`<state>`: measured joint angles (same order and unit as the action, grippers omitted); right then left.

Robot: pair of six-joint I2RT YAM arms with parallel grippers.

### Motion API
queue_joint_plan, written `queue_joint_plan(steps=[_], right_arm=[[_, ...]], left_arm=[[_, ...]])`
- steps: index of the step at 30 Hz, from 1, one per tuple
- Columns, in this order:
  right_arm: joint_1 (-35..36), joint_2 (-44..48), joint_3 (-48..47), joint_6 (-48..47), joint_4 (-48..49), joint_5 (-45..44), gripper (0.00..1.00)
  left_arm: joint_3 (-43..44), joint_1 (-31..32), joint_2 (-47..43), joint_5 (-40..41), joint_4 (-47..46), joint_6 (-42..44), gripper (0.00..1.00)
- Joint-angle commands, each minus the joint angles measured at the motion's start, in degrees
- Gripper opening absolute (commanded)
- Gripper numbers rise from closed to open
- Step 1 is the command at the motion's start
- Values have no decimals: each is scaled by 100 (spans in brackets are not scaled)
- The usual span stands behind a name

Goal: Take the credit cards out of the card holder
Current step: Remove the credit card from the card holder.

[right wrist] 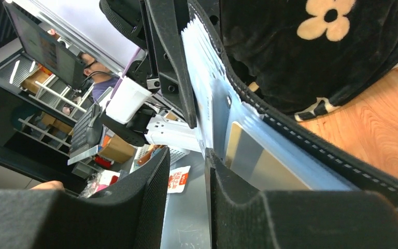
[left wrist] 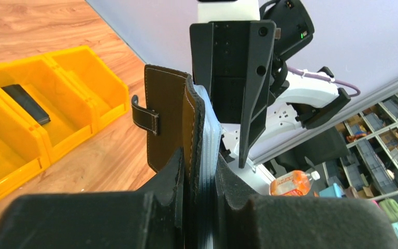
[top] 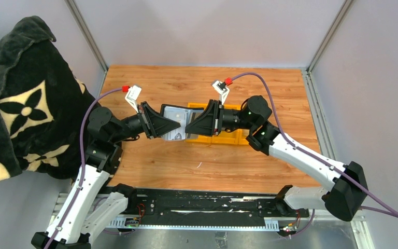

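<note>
**At mid-table, two pincers meeting on the card holder**

Closest to the left wrist lens, the left gripper [left wrist: 199, 174] is clamping the card holder [left wrist: 168, 116] by its near edge. Both fingers are pressing on the dark leather and the clear sleeves [left wrist: 211, 135], holding it up above the wood. Its strap tab [left wrist: 145, 116] is sticking out toward the left of the frame.

In the right wrist view, the right gripper [right wrist: 186, 176] is standing with its jaws apart, a slim gap showing between them. A sleeve edge is running down into that gap along the right-hand finger [right wrist: 290, 218], not pinched. One of the credit cards [right wrist: 249, 155], tan and silver, is sitting inside a sleeve just above that finger.

From above, both pincers are meeting nose to nose at the centre of the frame over the wooden table [top: 186, 83]. Yellow bins [top: 228, 137] are lying just beneath and behind them, and a black block [left wrist: 26, 104] is resting in one compartment. A black flower-patterned blanket [top: 26, 104] is filling the left of the frame. Grey walls are closing in the far side.
</note>
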<state>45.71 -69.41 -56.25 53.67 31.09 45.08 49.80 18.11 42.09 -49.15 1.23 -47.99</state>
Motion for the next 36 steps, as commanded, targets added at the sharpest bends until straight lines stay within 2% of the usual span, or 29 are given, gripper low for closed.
queue_joint_plan(steps=[1,9,11,14,17,20,26,32,36], right_arm=[[110,-191,-14,351,661,270,34],[166,-356,-5,597,1044,338,26],[151,-360,-75,552,910,432,30],[124,-187,-302,11,-105,371,42],[84,26,-522,-678,-1028,90,46],[-14,79,-539,-758,-1300,71,45],[-106,161,-313,-644,-1149,-67,43],[-79,-37,-318,-210,-497,85,41],[-16,-159,-384,36,-39,167,33]], left_arm=[[23,-9,25,-118,-381,-159,0],[-73,-16,56,-43,-481,-285,2],[-70,-9,55,-98,-560,-370,2],[15,-13,23,-156,-516,-332,1],[21,-9,-13,-169,-495,-355,1],[42,-9,-38,-199,-503,-365,1],[60,-9,-85,-240,-556,-472,1],[33,-9,-118,-242,-572,-458,1],[-56,-9,-135,-219,-550,-378,1]])
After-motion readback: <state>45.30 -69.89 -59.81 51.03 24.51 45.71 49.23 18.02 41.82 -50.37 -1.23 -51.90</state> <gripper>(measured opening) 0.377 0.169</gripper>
